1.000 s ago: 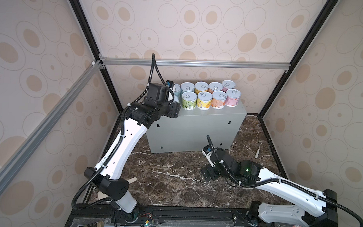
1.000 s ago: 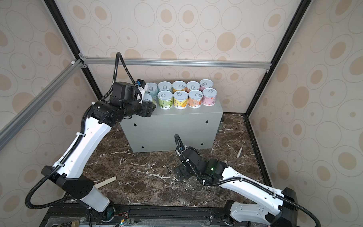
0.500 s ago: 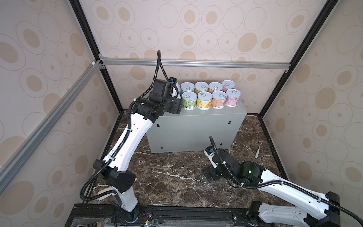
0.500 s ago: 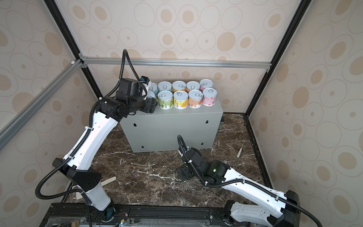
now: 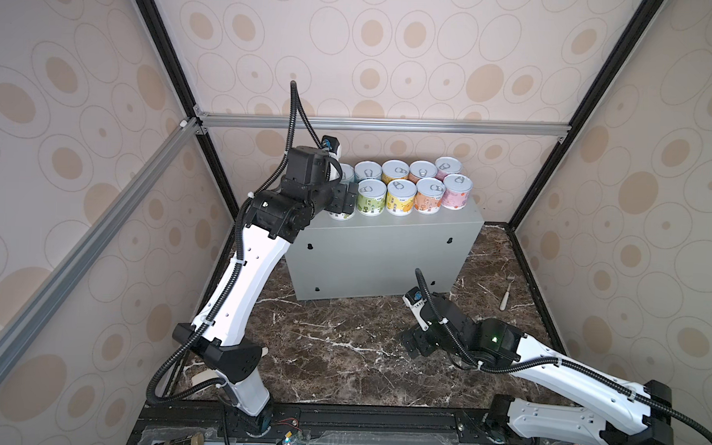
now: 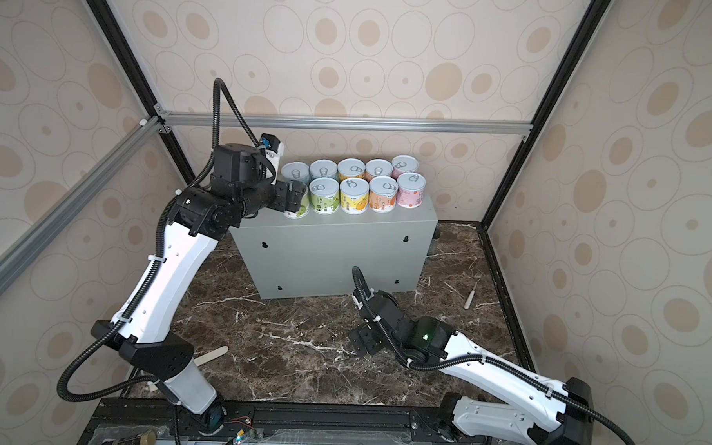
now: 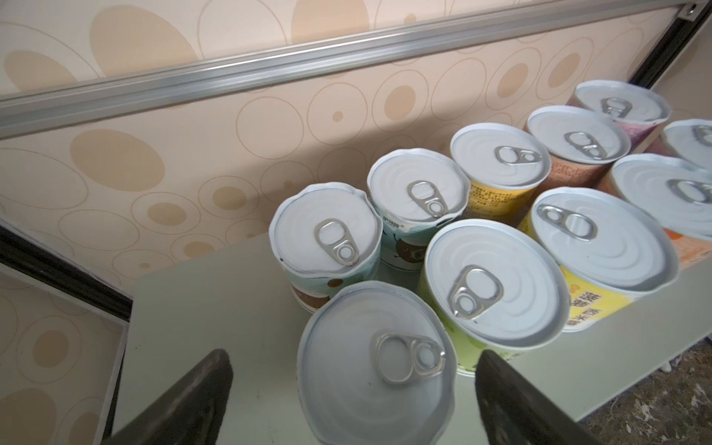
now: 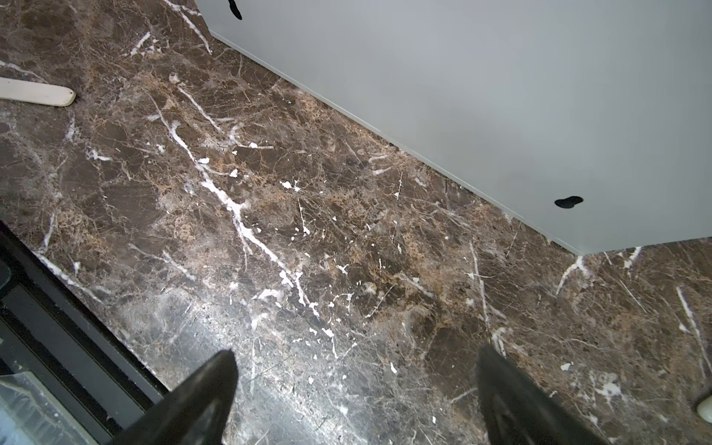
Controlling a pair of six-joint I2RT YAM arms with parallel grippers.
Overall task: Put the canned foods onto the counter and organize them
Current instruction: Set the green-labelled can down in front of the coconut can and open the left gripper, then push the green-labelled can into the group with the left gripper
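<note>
Left claw [image 7: 354,358]: spread wide either side of the nearest tin [image 7: 358,316], gaps showing on both sides.
Canned foods [image 5: 400,196]: upright in two rows atop the grey bench [image 5: 386,253].
Right claw [image 8: 356,356]: spread, nothing between, above the marble floor [image 8: 269,231].

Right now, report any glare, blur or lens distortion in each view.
Left wrist view: left fingers dark and soft-edged, the nearest can swollen by the wide lens, the other cans sharp. Right wrist view: a pale sheen on the marble by the blurred right fingers. Both top views: even light, no strong glare.
</note>
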